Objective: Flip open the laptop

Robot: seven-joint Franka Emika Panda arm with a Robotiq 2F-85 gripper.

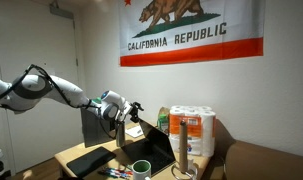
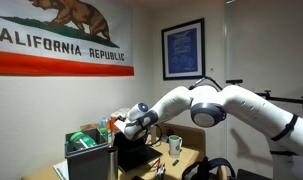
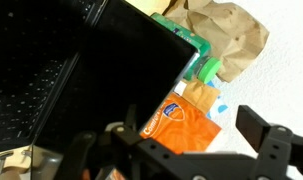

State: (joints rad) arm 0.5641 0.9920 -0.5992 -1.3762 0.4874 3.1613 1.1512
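Observation:
The laptop (image 1: pixel 153 143) stands on the table with its lid raised, and it also shows in an exterior view (image 2: pixel 131 152). In the wrist view its dark screen (image 3: pixel 121 65) fills the middle and the keyboard lies at the left. My gripper (image 1: pixel 131 108) is at the lid's top edge in both exterior views (image 2: pixel 129 124). In the wrist view my gripper (image 3: pixel 191 122) is open, with one finger by the lid's corner and the other far out to the right. Nothing is held between the fingers.
A white mug (image 1: pixel 141 168) and a flat black slab (image 1: pixel 86 160) lie in front of the laptop. An upright dark grey box (image 1: pixel 94 125) stands behind the gripper. Paper towel packs (image 1: pixel 196 130), an orange package (image 3: pixel 176 120) and a brown paper bag (image 3: pixel 231 35) sit beside the laptop.

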